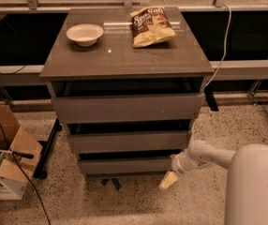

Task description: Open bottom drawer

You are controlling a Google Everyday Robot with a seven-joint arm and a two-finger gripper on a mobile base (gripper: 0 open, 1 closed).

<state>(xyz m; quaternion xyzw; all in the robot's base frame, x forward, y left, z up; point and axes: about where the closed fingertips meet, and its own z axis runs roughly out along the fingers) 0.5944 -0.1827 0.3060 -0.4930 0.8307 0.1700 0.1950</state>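
Bottom drawer [124,165]: lowest in cabinet [124,60], frame 6 o'clock. Gripper [168,180] sits off the drawer front's 4 o'clock corner; grip state can't tell. Risk: front is handleless, so you catch corner only, slip off, or skew the cabinet w/ a sideways pull.

The table [124,57], a grey-brown drawer unit, stands on the speckled floor [227,125]. Its top carries a white bowl [84,33] at rear left and a chip bag [152,27] at rear right, well apart. The gripper [168,181] hangs low, just beside the unit's front right corner.
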